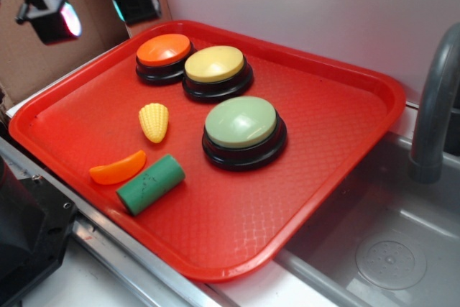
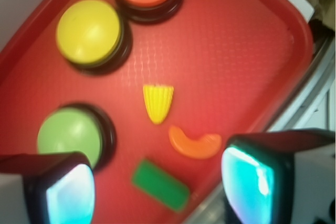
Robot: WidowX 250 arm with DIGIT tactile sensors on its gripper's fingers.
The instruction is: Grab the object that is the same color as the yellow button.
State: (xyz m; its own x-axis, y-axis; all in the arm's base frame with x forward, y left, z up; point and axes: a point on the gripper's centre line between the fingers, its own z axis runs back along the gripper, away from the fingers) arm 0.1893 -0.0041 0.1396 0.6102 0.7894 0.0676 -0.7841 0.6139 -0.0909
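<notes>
Hand (image 2: 157, 190) wide, empty, above red tray (image 1: 323, 113); steel sink (image 1: 388, 249) beside, white wall behind.

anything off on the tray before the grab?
Nothing stands out. Three buttons sit upright on the red tray; the corn cob, orange slice and green cylinder lie apart, intact. The tool hangs open above the tray.
</notes>
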